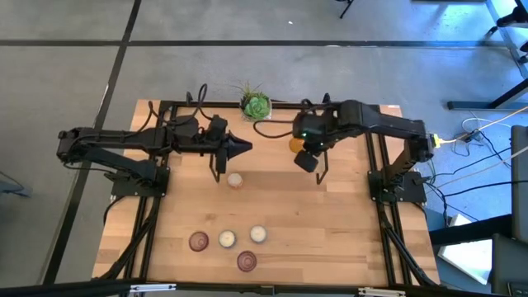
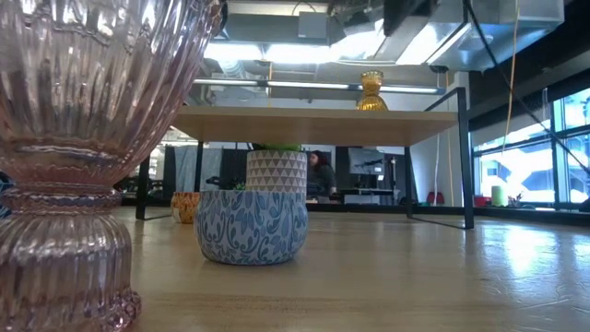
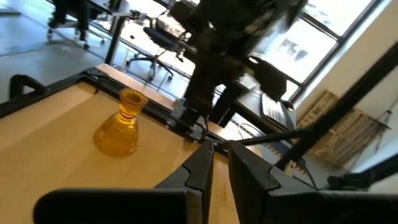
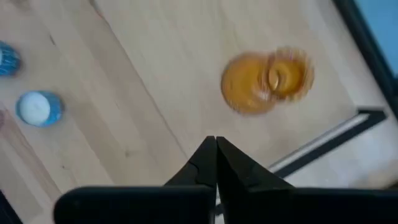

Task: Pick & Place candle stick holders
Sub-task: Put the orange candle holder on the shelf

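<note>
An amber glass candle stick holder point(image 1: 295, 144) point(image 3: 121, 127) stands upright on its wide base on the raised far part of the table. It also shows in the low view point(image 2: 371, 92). My right gripper point(image 1: 308, 158) point(image 4: 216, 142) hangs shut above and just beside it, pointing down, with nothing in it. My left gripper point(image 1: 241, 148) point(image 3: 220, 163) reaches level toward the amber holder from the table's left, slightly open and holding nothing. A cream-topped holder point(image 1: 235, 180) sits near it. Two pinkish holders point(image 1: 198, 241) point(image 1: 247, 261) and two cream ones point(image 1: 227, 239) point(image 1: 257, 234) stand near the front edge.
A green spiky plant point(image 1: 256, 106) stands at the far edge between the arms. A black frame point(image 1: 375, 165) runs along the table's sides. In the low view a pink glass holder point(image 2: 74, 166) fills the left, with a blue-patterned holder point(image 2: 251, 226) behind it.
</note>
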{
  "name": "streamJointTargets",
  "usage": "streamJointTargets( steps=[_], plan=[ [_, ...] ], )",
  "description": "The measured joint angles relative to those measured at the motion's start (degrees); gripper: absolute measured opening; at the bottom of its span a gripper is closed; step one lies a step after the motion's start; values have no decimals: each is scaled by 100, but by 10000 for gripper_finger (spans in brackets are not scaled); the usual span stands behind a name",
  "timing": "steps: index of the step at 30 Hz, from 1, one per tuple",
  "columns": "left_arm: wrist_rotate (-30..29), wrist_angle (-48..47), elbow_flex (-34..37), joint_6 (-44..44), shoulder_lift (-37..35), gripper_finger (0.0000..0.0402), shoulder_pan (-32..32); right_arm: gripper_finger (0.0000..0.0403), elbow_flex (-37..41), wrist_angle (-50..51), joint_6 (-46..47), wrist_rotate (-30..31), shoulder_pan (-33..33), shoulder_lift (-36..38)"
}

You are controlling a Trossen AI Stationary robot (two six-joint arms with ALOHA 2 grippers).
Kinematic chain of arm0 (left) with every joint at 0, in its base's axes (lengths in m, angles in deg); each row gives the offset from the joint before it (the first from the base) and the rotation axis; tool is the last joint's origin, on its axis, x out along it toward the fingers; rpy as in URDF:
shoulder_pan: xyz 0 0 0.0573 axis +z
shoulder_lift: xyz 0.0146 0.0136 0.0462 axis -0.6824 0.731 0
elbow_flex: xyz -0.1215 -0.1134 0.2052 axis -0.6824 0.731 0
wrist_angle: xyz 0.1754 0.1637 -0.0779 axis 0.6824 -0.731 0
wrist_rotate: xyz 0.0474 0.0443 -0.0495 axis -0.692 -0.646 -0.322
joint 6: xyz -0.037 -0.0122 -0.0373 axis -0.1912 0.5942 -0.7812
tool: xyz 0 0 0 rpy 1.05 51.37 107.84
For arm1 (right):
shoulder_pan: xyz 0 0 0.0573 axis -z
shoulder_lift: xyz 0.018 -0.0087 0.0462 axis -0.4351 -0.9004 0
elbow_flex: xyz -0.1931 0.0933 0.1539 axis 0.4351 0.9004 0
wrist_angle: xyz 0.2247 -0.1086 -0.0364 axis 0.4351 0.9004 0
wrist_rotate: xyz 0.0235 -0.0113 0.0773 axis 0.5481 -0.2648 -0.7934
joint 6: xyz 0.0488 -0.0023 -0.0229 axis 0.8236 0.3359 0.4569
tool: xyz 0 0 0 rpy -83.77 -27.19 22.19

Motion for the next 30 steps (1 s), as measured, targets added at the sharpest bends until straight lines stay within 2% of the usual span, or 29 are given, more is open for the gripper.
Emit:
streamJointTargets(
  steps=[5,12,30],
  plan=[
    [86,-73,0,2,0,45,-95,2,746,3,209,-69,12,3],
    [136,-242,1,136,0,45,-161,1,1322,-131,545,454,164,64],
    [179,-575,1,196,0,45,-157,0,1492,-1389,-19,483,540,71]
  ],
)
